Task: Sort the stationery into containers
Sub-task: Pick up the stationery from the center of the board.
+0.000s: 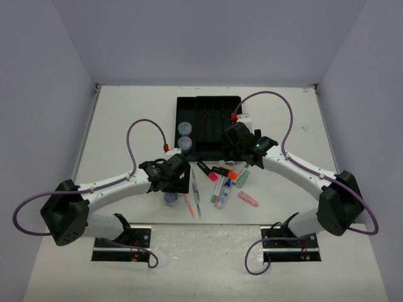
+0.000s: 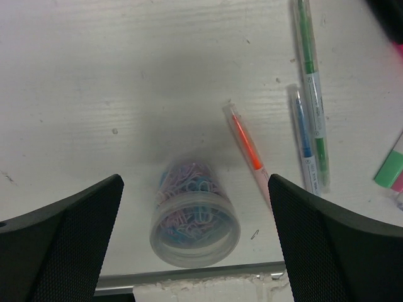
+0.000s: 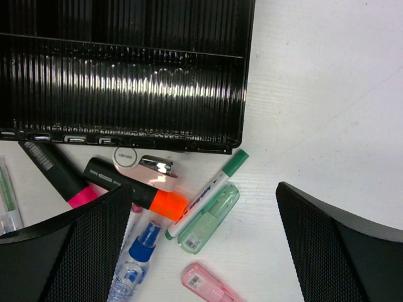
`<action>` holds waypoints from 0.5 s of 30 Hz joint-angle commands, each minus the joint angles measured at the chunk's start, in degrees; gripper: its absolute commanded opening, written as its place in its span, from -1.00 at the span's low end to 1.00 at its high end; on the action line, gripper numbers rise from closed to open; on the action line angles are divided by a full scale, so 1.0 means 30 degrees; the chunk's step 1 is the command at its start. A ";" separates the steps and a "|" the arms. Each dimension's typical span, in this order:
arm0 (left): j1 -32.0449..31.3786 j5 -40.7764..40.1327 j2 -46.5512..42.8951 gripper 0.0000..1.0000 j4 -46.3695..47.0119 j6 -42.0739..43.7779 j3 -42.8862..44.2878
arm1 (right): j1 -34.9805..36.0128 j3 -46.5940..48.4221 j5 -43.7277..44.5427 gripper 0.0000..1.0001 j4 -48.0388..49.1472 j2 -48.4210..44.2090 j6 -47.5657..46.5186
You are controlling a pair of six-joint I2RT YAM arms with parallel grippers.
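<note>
A round clear pot [image 2: 195,217] full of coloured paper clips stands on the table between my left gripper's [image 2: 195,182] open fingers, which hang above it without touching. It also shows in the top view [image 1: 170,199]. Two more pots [image 1: 184,129] sit in the left slot of the black tray [image 1: 217,104]. My right gripper [image 3: 204,189] is open and empty above a heap just below the tray's edge [image 3: 126,82]: a black-orange marker [image 3: 135,192], a black-pink marker [image 3: 56,173], a green-capped white marker [image 3: 208,189] and a pink eraser [image 3: 204,283].
Thin orange [image 2: 249,148], blue [image 2: 304,138] and green [image 2: 312,82] pens lie right of the pot. A pale green case [image 3: 211,220], a small blue spray bottle [image 3: 135,264] and a pink clip-like item [image 3: 145,167] lie in the heap. The table's near edge is just in front of the pot.
</note>
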 commanded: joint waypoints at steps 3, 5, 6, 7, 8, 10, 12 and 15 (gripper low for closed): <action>-0.1496 -0.0501 0.0946 1.00 0.0742 -0.1407 -0.0037 | -0.0058 0.0546 0.0117 0.98 0.0100 0.0729 -0.0018; -0.1610 -0.1079 0.0724 0.99 0.0154 -0.1844 -0.0412 | -0.0058 0.0573 0.0038 0.97 0.0100 0.0799 -0.0032; -0.1664 -0.1287 0.0609 0.98 -0.0052 -0.2034 -0.0558 | -0.0046 0.0585 -0.0008 0.97 0.0076 0.0802 -0.0044; -0.1699 -0.1376 0.0473 0.97 -0.0203 -0.2189 -0.0675 | -0.0036 0.0602 -0.0043 0.97 0.0048 0.0792 -0.0061; -0.1703 -0.1489 0.0228 0.94 -0.0473 -0.2306 -0.0848 | -0.0058 0.0602 -0.0051 0.97 0.0067 0.0814 -0.0061; -0.1728 -0.1462 -0.0150 0.88 -0.0559 -0.2416 -0.1090 | -0.0058 0.0630 -0.0130 0.98 0.0041 0.0842 -0.0061; -0.1732 -0.1486 -0.0413 0.77 -0.0721 -0.2450 -0.1124 | -0.0058 0.0661 -0.0186 0.98 -0.0013 0.0899 -0.0061; -0.1753 -0.1602 -0.0458 0.21 -0.0958 -0.2455 -0.1181 | -0.0058 0.0665 -0.0421 0.97 0.0007 0.0970 -0.0129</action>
